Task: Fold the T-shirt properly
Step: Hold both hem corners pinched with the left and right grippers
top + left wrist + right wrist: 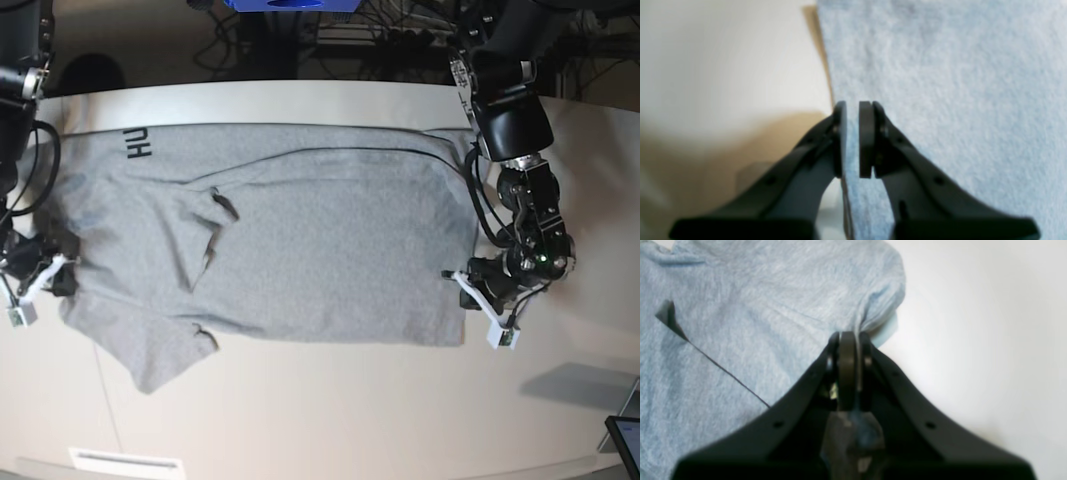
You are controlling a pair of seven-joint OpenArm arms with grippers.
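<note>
Heather-grey T-shirt (300, 230) with black letters, seemingly "HU", pale beige table (330, 410), black hands

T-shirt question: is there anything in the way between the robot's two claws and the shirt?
No, nothing visible is in the way. The left gripper is slightly open above the T-shirt's edge, and the right gripper is pinched shut on cloth at the other end. Only the right one already touches the shirt lying on the table.

Heather-grey T-shirt (300, 230), spread on the counter (350, 420).
Mostly flat, rumpled at one sleeve, black letters "HU" near an edge.
</note>
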